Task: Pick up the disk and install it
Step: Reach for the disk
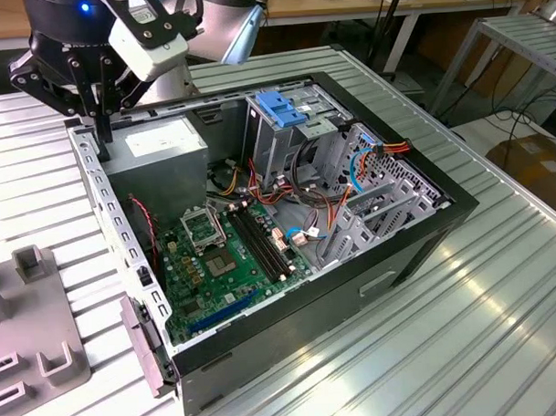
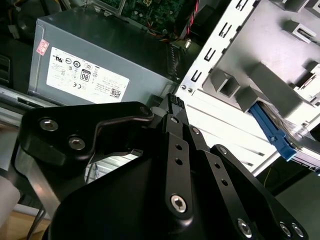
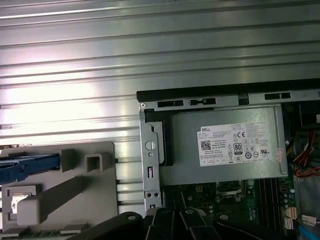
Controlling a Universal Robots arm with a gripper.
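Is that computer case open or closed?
Open: the computer case has no side cover, so the green motherboard and grey power supply lie exposed.

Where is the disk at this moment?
In the first wrist view the disk sits in the grey holder on the table, outside the case. The holder stands beside the case wall near the power supply.

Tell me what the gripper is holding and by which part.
Nothing. The gripper is shut and empty beside the power supply; the disk lies apart in the grey fixture.
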